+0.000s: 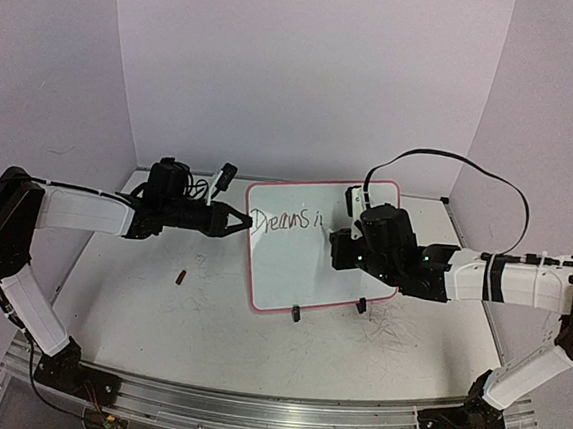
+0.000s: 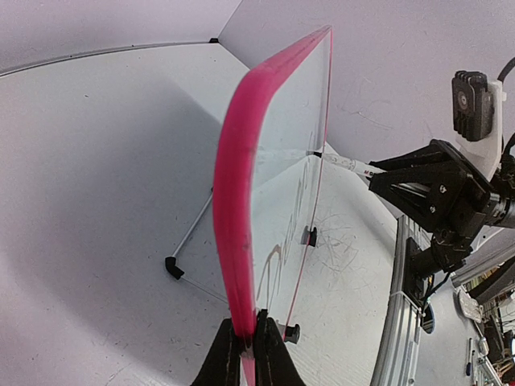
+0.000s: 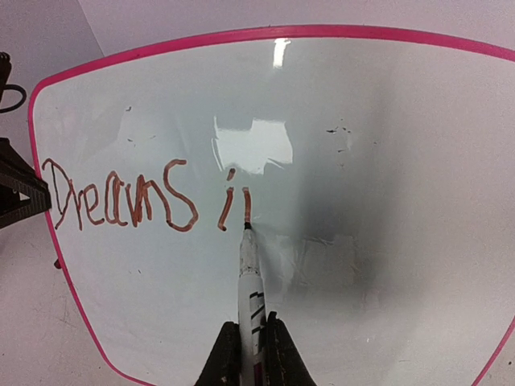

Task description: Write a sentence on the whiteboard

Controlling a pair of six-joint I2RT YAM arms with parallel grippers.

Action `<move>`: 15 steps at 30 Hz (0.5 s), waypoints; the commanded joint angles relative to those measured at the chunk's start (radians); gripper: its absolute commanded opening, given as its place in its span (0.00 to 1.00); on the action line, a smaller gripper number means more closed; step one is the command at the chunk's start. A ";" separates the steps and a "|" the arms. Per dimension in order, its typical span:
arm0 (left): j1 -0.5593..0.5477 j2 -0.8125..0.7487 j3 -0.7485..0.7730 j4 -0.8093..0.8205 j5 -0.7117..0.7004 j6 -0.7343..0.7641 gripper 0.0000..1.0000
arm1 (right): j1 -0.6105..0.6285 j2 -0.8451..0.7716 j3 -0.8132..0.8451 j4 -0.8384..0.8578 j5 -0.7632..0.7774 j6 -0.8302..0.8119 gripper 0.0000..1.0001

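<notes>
**A:** Left claw [image 2: 245, 342] is clamped tight on the pink frame [image 2: 233, 201] of the whiteboard [image 1: 307, 272], pinching its side edge between both fingers.

**B:** And the board stands tilted back right in front of that claw. It's propped on black clip feet [image 1: 296, 313] and a thin wire stand [image 2: 191, 235] behind it, on the white surface [image 1: 157, 314].

**A:** Over to the right claw [image 3: 251, 336]: it's closed on a white marker [image 3: 250, 277], with the barrel running straight out ahead from between the fingers.

**B:** The tip is touching the board directly ahead of that claw, at the foot of a short upright stroke.

**A:** The sentence [image 3: 121, 205] as it stands reads "Dreams i" plus that one stroke, in dark handwriting. It stretches away to the left of the marker tip, toward the edge the left claw grips.

**B:** To the right of the right claw the board is bare glossy white, with a few tiny specks further ahead.

**A:** From above, the two claws face each other across the board, the left one at its side edge and the right one over its middle.

**B:** One small dark piece [image 1: 180, 276] lies on the surface, nearer the arm bases than the left claw's tips and apart from the board.
</notes>
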 commanded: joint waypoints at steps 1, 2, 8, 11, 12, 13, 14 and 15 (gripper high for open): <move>-0.027 -0.019 0.029 -0.027 0.013 0.051 0.00 | 0.002 -0.022 -0.006 -0.010 0.014 0.006 0.00; -0.027 -0.018 0.029 -0.027 0.013 0.051 0.00 | 0.002 -0.020 -0.003 -0.008 0.018 0.003 0.00; -0.027 -0.017 0.029 -0.027 0.013 0.051 0.00 | 0.001 -0.005 0.032 0.013 0.042 -0.018 0.00; -0.027 -0.020 0.028 -0.027 0.012 0.052 0.00 | 0.001 0.007 0.047 0.017 0.052 -0.027 0.00; -0.026 -0.020 0.027 -0.027 0.013 0.052 0.00 | 0.000 0.008 0.050 0.017 0.056 -0.029 0.00; -0.027 -0.020 0.028 -0.026 0.013 0.052 0.00 | 0.000 0.009 0.052 0.019 0.059 -0.030 0.00; -0.027 -0.020 0.028 -0.026 0.012 0.052 0.00 | -0.001 0.010 0.055 0.021 0.061 -0.032 0.00; -0.027 -0.020 0.028 -0.027 0.012 0.052 0.00 | -0.001 0.012 0.058 0.022 0.063 -0.035 0.00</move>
